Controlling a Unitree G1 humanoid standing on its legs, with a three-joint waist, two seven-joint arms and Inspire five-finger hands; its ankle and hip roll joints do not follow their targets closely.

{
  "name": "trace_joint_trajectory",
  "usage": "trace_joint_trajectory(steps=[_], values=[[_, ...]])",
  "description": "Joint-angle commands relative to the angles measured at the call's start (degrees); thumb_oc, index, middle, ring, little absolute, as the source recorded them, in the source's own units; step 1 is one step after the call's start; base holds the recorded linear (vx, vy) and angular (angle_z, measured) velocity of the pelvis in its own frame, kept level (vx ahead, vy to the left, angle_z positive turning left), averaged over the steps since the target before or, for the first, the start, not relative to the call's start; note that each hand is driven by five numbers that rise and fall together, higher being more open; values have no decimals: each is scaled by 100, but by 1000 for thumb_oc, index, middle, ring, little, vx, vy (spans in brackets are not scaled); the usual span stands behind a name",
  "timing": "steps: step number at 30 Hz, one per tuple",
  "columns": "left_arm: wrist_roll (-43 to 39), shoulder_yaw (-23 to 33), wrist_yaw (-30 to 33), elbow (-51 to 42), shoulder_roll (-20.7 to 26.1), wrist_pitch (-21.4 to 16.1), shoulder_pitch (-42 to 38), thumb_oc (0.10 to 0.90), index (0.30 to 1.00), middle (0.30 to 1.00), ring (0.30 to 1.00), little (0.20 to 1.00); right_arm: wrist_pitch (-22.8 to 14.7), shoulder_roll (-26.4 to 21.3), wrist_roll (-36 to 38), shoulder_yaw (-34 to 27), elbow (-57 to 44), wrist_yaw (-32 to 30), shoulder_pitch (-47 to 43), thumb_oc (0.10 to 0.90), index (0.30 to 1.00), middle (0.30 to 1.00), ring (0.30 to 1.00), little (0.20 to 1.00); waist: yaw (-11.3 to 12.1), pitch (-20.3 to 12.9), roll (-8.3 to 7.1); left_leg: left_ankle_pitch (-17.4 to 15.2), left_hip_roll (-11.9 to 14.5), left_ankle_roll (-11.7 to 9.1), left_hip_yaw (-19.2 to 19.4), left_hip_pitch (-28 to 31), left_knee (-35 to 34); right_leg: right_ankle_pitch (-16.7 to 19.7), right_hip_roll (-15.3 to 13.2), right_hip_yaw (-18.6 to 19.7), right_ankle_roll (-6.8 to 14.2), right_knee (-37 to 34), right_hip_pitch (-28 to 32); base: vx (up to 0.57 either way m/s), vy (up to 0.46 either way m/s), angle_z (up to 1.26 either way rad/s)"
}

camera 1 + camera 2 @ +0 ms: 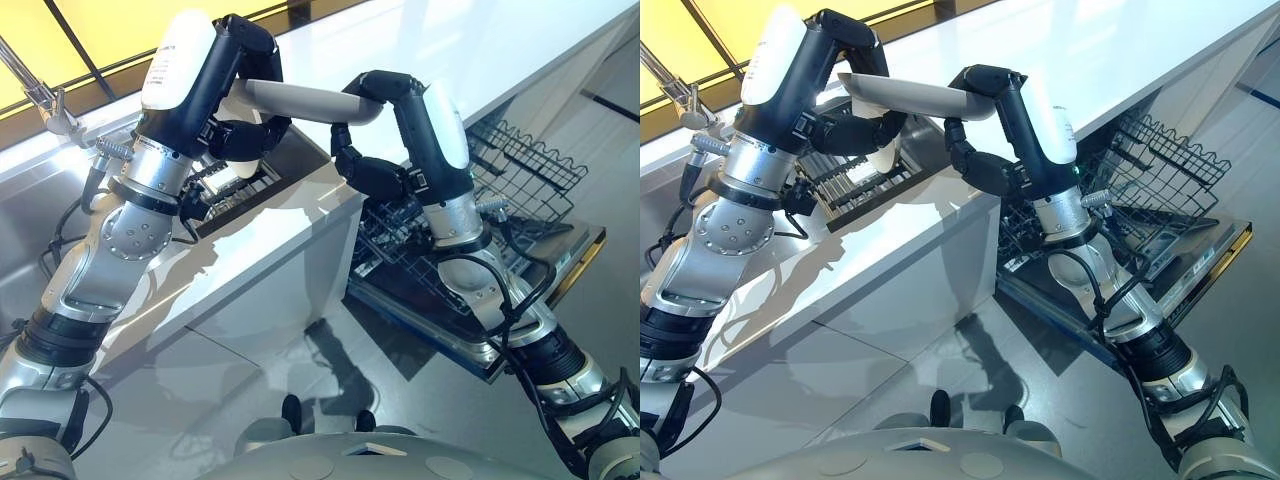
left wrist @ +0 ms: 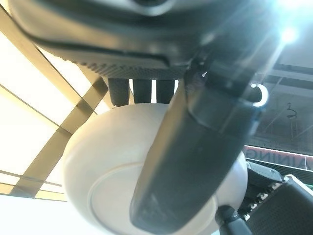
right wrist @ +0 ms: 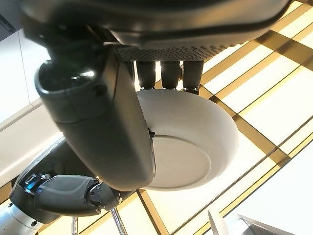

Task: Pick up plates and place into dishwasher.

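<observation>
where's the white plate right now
The round white plate is held in the air between the left hand and right hand, above the white countertop, left of the open dishwasher rack.

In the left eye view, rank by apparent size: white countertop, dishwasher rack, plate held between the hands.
1. White countertop, largest by far.
2. Dishwasher rack, wire basket on the open dishwasher door.
3. Plate, seen edge-on between the left hand and right hand, so its true size is unsure.

Head stereo pair looks down; both wrist cameras, very close, share the plate (image 3: 195,147)
</observation>
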Motion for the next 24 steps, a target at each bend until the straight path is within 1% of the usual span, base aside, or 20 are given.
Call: trace_joint_trajectory(steps=[1,5,6,7,12,19,23,24], values=[[-35,-57,268,-588,-124,-423,-764,100,300,300,300,200,-41,330,368,-300,-466,-466,-670,100,300,300,300,200,-88,-561,-48,-536,-338,39,72,95,46,-4,-6,-105,443,482,-386,0,0,0],[30,15,355,-561,-74,-430,-706,100,300,300,300,200,-106,284,356,-346,-437,-421,-594,100,300,300,300,200,-87,-574,-53,-533,-327,31,92,88,46,-11,-2,-114,437,479,-382,0,0,0],[64,55,410,-543,-66,-405,-671,311,481,481,481,411,-121,269,330,-374,-438,-401,-563,100,300,300,300,200,-90,-575,-54,-533,-325,32,89,90,45,-14,3,-110,432,481,-382,0,0,0],[135,91,421,-529,-45,-357,-640,800,900,900,900,900,-135,241,324,-402,-438,-363,-542,100,300,300,300,200,-91,-576,-56,-533,-318,31,95,91,46,-20,4,-114,431,488,-383,0,0,0],[279,311,230,-351,141,-242,-346,800,900,900,900,900,-323,-22,363,-590,-478,-96,-403,100,300,300,300,200,-96,-577,-75,-536,-326,31,89,94,60,-13,15,-94,430,470,-374,0,0,0],[418,768,263,111,568,-348,-20,800,900,900,900,900,-583,-498,427,-897,-524,543,-206,100,300,300,300,200,-118,-608,-78,-520,-338,43,70,85,74,17,31,-29,416,428,-367,0,0,0],[427,890,320,268,742,-349,-60,800,900,900,900,900,-629,-697,401,-961,-505,823,-235,100,300,300,300,200,-135,-617,-74,-512,-345,44,43,86,71,18,33,-7,414,445,-369,0,0,0],[361,930,392,323,812,-368,-74,800,900,900,900,900,-653,-807,394,-1007,-476,897,-259,100,300,300,300,200,-140,-625,-77,-510,-352,47,27,89,70,21,30,4,417,453,-370,0,0,0]])
